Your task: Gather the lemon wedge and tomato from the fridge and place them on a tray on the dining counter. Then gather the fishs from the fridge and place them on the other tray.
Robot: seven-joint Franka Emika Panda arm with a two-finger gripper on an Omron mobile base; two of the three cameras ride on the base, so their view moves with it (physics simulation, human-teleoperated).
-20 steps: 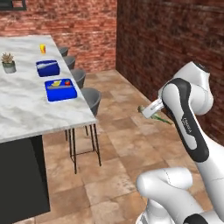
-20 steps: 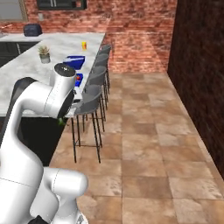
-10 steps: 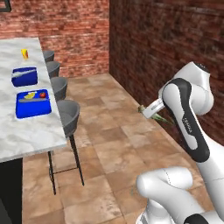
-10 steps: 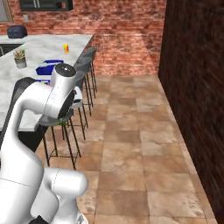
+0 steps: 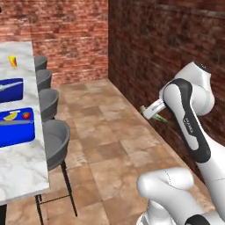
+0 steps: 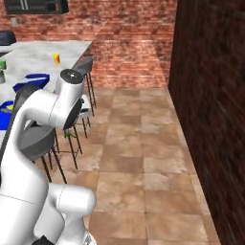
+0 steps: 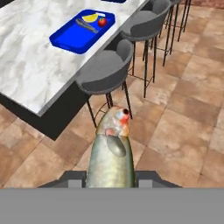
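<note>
Round grey stools (image 5: 55, 136) are lining up along the tabletop edge, standing on thin dark legs over a brown tiled floor (image 6: 143, 158). Red brick walls (image 5: 70, 35) are enclosing the room, and a small yellow-and-red object (image 5: 13, 61) is sitting farther back.

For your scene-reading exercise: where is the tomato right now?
The tomato lies in the nearer blue tray on the dining counter, beside the lemon wedge, at the tray's far end in the hand view.
</note>
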